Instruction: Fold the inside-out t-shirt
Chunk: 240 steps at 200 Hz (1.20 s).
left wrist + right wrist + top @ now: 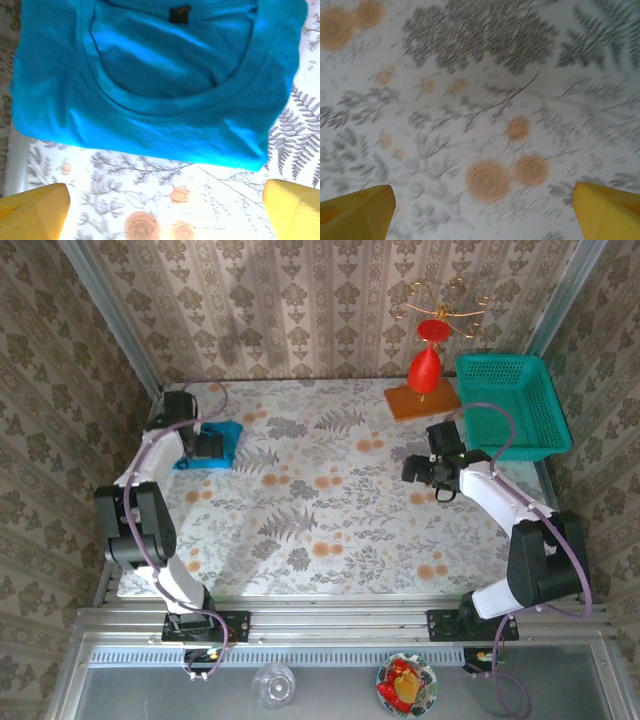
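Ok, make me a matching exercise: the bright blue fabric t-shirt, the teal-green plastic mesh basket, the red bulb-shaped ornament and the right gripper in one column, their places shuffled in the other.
1. bright blue fabric t-shirt
2. teal-green plastic mesh basket
3. red bulb-shaped ornament
4. right gripper

A. on the orange wooden board
B. far right corner of the floral tablecloth
C. open, above bare tablecloth
D. folded, at the far left

Pairs: 1-D, 2-B, 3-A, 4-C
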Motion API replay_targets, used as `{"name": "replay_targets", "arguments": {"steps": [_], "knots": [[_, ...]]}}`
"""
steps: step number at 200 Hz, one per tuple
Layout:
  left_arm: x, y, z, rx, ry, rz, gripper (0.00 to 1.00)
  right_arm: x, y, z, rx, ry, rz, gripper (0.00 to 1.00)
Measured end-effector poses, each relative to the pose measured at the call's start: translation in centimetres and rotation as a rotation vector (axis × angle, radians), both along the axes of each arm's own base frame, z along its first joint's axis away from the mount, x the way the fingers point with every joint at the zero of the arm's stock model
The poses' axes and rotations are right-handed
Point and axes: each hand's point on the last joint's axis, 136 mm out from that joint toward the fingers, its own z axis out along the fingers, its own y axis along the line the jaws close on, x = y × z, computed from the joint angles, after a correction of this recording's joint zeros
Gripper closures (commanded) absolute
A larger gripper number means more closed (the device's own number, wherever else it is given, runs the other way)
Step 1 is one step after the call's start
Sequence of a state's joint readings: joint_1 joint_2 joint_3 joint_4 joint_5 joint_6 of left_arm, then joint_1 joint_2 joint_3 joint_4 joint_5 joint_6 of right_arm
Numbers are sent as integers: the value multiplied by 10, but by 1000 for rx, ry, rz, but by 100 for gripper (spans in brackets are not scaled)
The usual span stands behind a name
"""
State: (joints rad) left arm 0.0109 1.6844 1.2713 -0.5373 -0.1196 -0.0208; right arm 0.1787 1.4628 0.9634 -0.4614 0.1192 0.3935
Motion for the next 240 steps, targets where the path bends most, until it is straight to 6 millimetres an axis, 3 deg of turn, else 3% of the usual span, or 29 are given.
{"name": "replay_targets", "arguments": {"steps": [44, 84, 102, 145, 184, 240], "knots": [[-49, -15, -44, 49, -117, -1, 1, 10, -22, -11, -142, -147, 28, 3], [-63, -22, -61, 67, -299, -66, 0, 32, -28, -2, -229, -336, 81, 0], [-58, -20, -60, 37, -365, -77, 0, 35, -32, 0, -269, -413, 99, 0], [-26, -12, -28, -38, -604, -100, 0, 21, -48, -22, -286, -514, 91, 0], [-38, -24, -53, -91, -610, -157, 0, 29, -57, -26, -241, -561, 85, 0], [-31, -43, -40, -33, -661, -216, 0, 35, -51, -16, -202, -613, 108, 0]]}}
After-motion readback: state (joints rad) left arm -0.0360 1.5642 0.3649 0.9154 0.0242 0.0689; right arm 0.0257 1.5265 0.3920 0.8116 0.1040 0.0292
